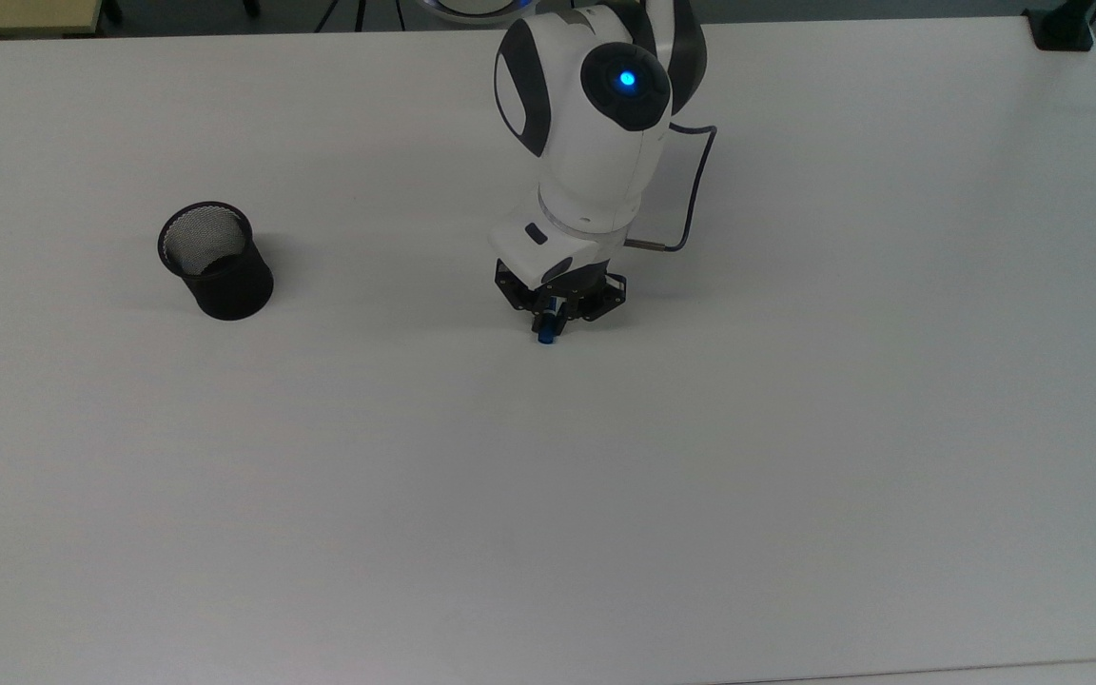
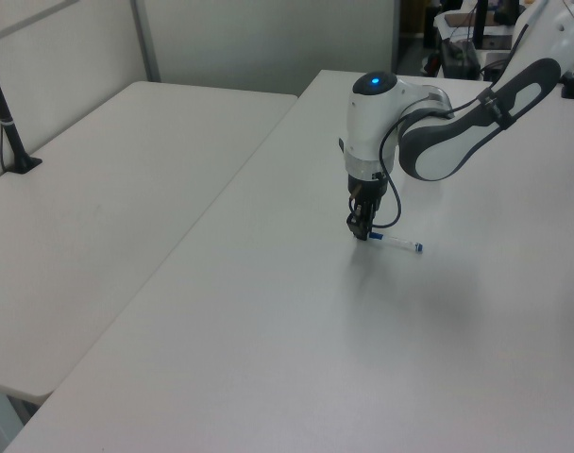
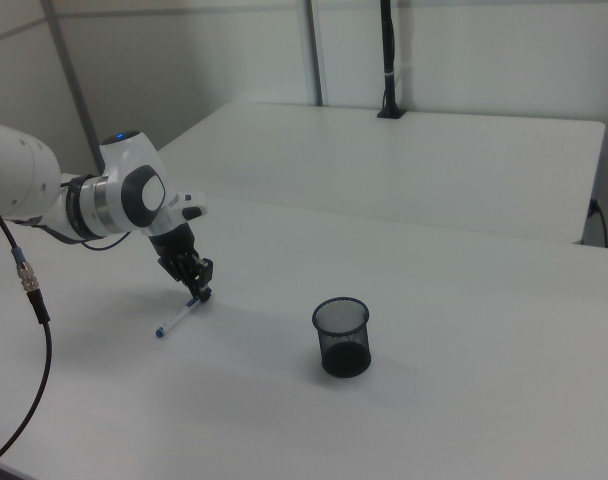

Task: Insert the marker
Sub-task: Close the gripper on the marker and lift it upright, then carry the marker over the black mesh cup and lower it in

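Note:
The marker lies on the white table; its blue cap end pokes out from under the arm's hand. My gripper points down at that cap end, fingers drawn in against it. In the left view the white barrel still rests flat on the table, stretching to the left view's right from the gripper. In the right view the marker runs down-left from the gripper. The black mesh cup stands upright far to the top view's left, also seen as the cup.
A dark cable loops off the wrist to the top view's right. A black clamp sits at the table's far right corner. A second white table adjoins on the left view's left, with a black post.

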### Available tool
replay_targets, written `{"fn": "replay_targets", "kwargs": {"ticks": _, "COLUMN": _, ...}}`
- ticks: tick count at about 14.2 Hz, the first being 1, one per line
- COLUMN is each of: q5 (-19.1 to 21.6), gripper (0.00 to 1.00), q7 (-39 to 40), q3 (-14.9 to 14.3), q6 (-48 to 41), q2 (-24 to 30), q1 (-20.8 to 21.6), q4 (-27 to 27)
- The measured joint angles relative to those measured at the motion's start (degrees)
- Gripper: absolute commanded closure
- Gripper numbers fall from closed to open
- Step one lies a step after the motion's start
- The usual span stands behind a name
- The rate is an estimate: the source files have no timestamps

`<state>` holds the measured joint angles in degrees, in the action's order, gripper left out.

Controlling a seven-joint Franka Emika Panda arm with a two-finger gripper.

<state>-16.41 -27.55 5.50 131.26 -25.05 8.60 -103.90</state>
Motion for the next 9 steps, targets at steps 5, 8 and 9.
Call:
{"fn": "replay_targets", "kwargs": {"ticks": 5, "q5": -0.1, "gripper": 1.0, "q7": -1.2, "q3": -0.1, "q6": 0.1, "q2": 0.6, "q1": -0.4, "q4": 0.5}}
{"fn": "replay_targets", "kwargs": {"ticks": 8, "q5": -0.3, "gripper": 1.0, "q7": -1.3, "q3": -0.4, "q6": 0.2, "q2": 4.6, "q1": -3.0, "q4": 1.2}}
{"fn": "replay_targets", "kwargs": {"ticks": 9, "q5": -0.3, "gripper": 1.0, "q7": -1.2, "q3": -0.6, "q6": 0.2, "q2": 6.4, "q1": -4.3, "q4": 1.1}}
